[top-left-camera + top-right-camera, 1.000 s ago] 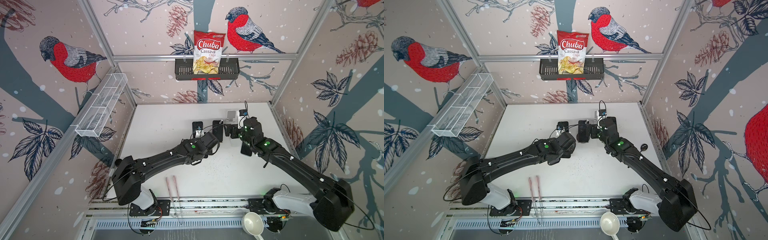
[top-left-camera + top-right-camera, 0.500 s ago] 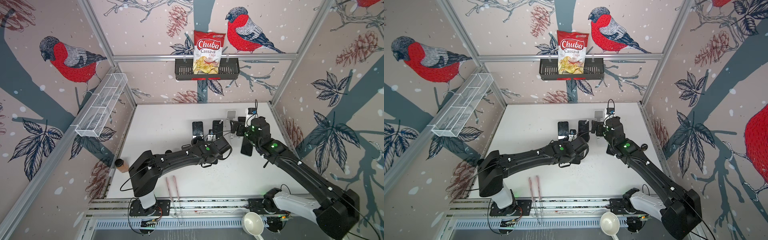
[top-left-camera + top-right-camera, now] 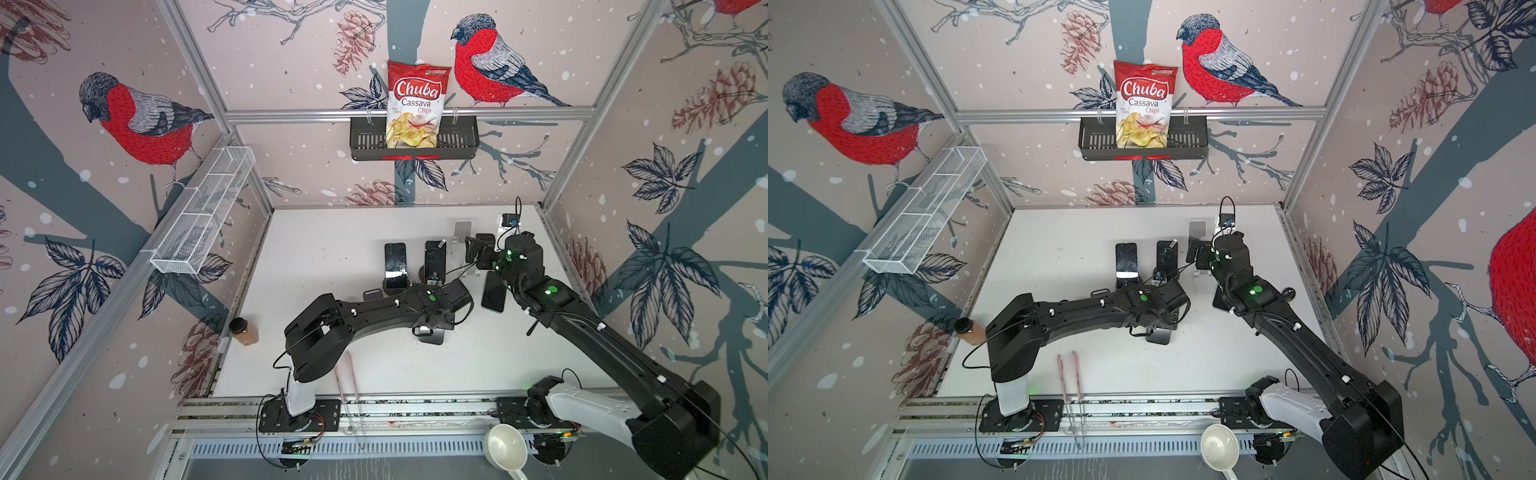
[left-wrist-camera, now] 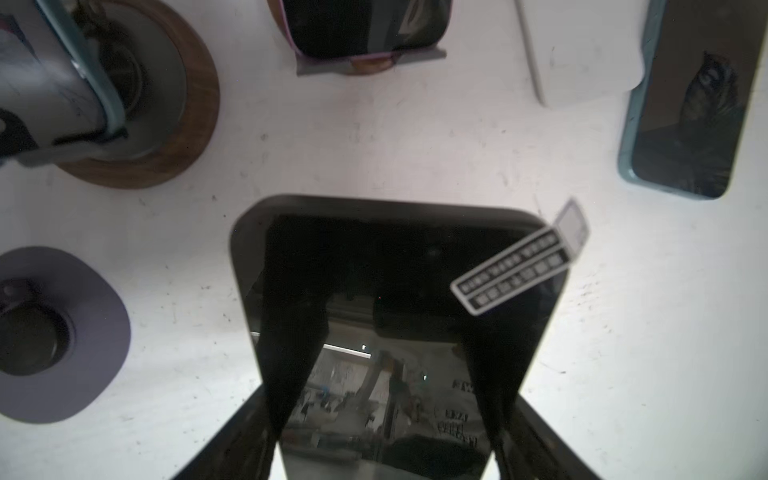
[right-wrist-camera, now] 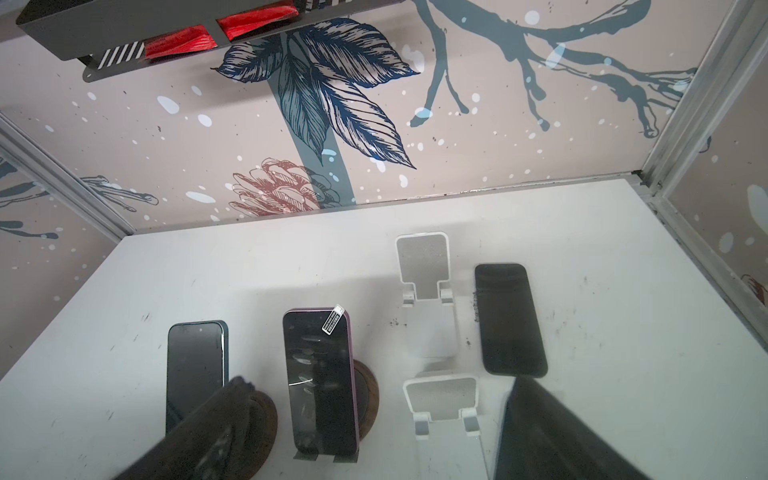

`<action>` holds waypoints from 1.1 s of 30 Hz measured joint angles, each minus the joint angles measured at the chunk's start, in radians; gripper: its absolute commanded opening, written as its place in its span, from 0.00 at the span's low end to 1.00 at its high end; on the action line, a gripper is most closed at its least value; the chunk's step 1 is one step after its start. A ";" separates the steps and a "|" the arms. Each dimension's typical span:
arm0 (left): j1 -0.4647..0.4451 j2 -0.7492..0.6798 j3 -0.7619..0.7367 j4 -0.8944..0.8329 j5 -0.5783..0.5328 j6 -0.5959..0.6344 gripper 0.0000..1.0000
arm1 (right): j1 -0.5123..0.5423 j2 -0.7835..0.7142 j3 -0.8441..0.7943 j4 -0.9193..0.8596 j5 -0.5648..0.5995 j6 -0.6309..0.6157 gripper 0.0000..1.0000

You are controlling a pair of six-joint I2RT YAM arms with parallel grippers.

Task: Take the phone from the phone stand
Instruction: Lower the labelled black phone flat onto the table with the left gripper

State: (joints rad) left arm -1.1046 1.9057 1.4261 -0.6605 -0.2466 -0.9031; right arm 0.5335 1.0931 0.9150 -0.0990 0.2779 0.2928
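In the left wrist view my left gripper [image 4: 388, 374] is shut on a black phone [image 4: 395, 266] with a small barcode sticker, one finger on each long edge, held above the white table. In both top views that gripper [image 3: 459, 293] covers part of the phone. A dark grey phone stand [image 3: 430, 336] sits under the left wrist. A grey-purple round stand base [image 4: 54, 332] stands empty beside the held phone. My right gripper [image 5: 374, 428] is open over the white stands [image 5: 442, 399], holding nothing.
Two phones [image 3: 395, 262] [image 3: 435, 259] lean on round wooden stands [image 5: 368, 399]. Another phone [image 3: 493, 292] lies flat by the right arm. A brown jar [image 3: 244, 331] stands at the left edge, tongs [image 3: 351, 376] lie at the front, and a white ladle [image 3: 505, 446] lies below.
The left arm has swung right and toward the front with the phone in its grip. The right gripper has opened wider and shifted right, toward the back.
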 measured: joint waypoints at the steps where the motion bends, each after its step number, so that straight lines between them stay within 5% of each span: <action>1: 0.000 0.012 0.009 -0.010 0.004 -0.005 0.54 | -0.003 -0.003 -0.001 0.000 0.001 0.000 0.99; 33: 0.027 0.143 0.023 -0.159 0.066 -0.059 0.54 | -0.035 0.021 -0.019 0.016 -0.052 0.000 0.99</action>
State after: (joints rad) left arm -1.0775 2.0487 1.4494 -0.8192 -0.1806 -0.9623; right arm 0.4988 1.1137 0.8959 -0.0830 0.2260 0.2932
